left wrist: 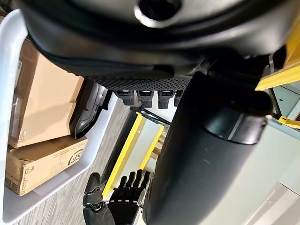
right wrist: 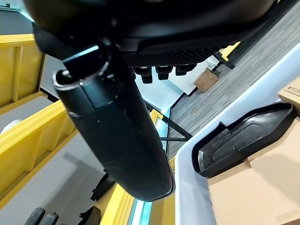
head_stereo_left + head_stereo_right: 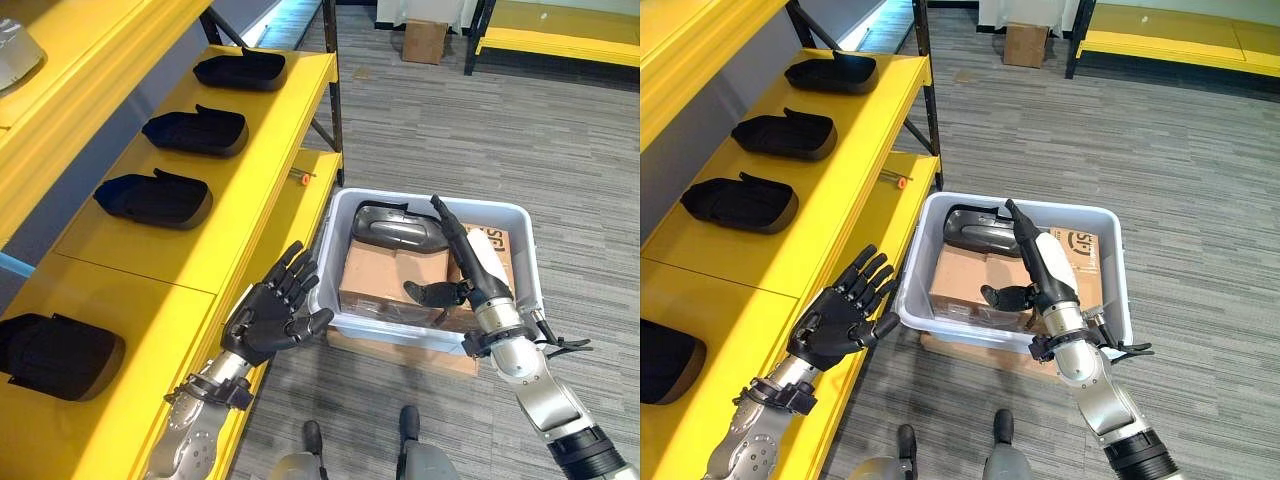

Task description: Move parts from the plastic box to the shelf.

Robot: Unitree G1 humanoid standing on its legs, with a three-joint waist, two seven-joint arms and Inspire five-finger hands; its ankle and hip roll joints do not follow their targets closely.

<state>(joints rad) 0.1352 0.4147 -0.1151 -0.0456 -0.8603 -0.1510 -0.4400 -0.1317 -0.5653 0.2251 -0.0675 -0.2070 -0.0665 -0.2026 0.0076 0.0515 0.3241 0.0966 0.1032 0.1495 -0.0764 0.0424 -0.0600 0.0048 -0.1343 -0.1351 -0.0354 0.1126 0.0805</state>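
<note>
A grey plastic box (image 3: pixel 430 197) stands on the floor beside the yellow shelf (image 3: pixel 250 200). A black moulded part (image 3: pixel 400 228) lies at the box's far end, on brown cardboard cartons (image 3: pixel 385 275); it also shows as the black part (image 2: pixel 243 140) in the right wrist view. My right hand (image 3: pixel 470 265) hovers over the box with straight fingers pointing forward past the part's right end and the thumb out, holding nothing. My left hand (image 3: pixel 275 315) is open with spread fingers, just outside the box's left wall by the shelf edge. Several similar black parts (image 3: pixel 152 198) sit in a row on the shelf.
The plastic box rests on a flat carton (image 3: pixel 400 352). A small orange item (image 3: pixel 304 179) lies on the lower shelf board. A black shelf post (image 3: pixel 333 90) rises behind the box. Far off stand a cardboard box (image 3: pixel 424 40) and another yellow rack (image 3: pixel 560 40).
</note>
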